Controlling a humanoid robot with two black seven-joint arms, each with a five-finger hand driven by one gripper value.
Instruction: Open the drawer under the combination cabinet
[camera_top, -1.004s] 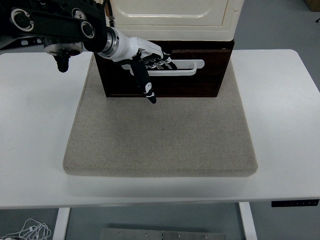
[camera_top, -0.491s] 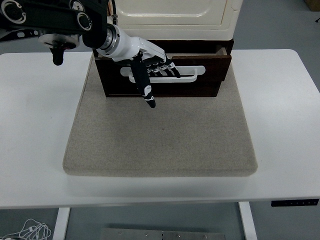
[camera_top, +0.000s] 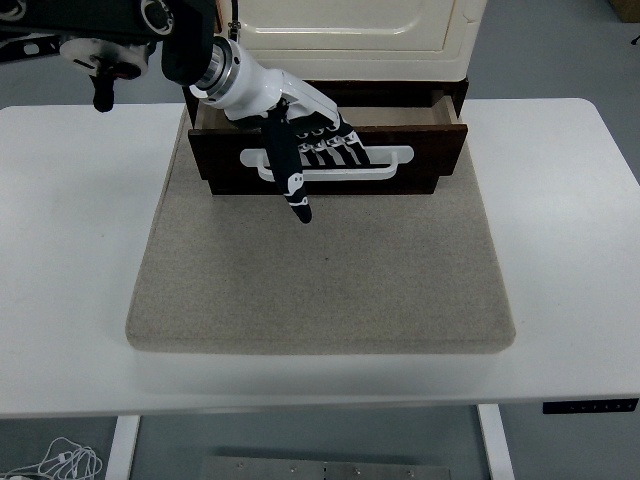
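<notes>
Drawer (camera_top: 440, 140): dark brown, under the cream cabinet (camera_top: 345, 30) at the far middle of the surface (camera_top: 560, 220); pulled partly out toward the near side, its inside showing as a strip along the top.
Handle (camera_top: 385, 172): long white loop across the drawer front.
Left hand (camera_top: 305, 150): reaches in from the far left; four fingers hooked straight behind the handle bar, not closed on it, thumb (camera_top: 290, 185) pointing down toward the mat, off the handle.
Mat (camera_top: 320, 270): grey, square, lying on the white surface; the cabinet stands on its far part.
Right hand: out of sight.
</notes>
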